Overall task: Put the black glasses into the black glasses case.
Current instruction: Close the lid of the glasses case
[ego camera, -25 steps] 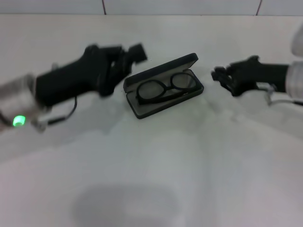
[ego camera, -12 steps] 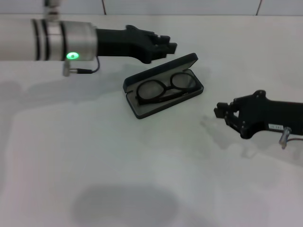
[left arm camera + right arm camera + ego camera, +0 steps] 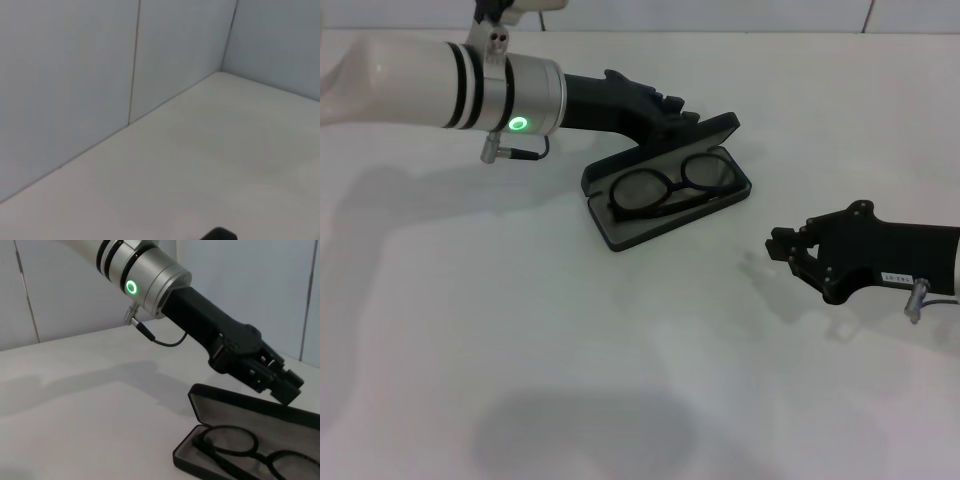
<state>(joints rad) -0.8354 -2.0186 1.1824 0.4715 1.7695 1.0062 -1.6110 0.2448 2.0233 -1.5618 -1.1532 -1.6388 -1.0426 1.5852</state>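
The black glasses case [image 3: 620, 236] lies open at the table's middle, its lid [image 3: 660, 148] standing up at the back. The black glasses [image 3: 670, 187] lie inside on the grey lining. My left gripper [image 3: 686, 114] is partly open and sits just behind and above the lid's top edge. It cannot be told whether it touches the lid. The right wrist view shows the same: the left gripper [image 3: 281, 384] over the lid, the case [image 3: 230, 407], and the glasses [image 3: 235, 446] in it. My right gripper [image 3: 780, 246] is nearly shut and empty, low over the table to the right of the case.
The white table [image 3: 520, 330] reaches back to a light panelled wall [image 3: 75, 75]. My left arm [image 3: 470, 85] spans the table's back left. The left wrist view shows only the wall, the table and a dark tip [image 3: 218, 234] at the edge.
My left arm swung down and over to the lid's back edge. My right gripper drew back from the case, toward me.
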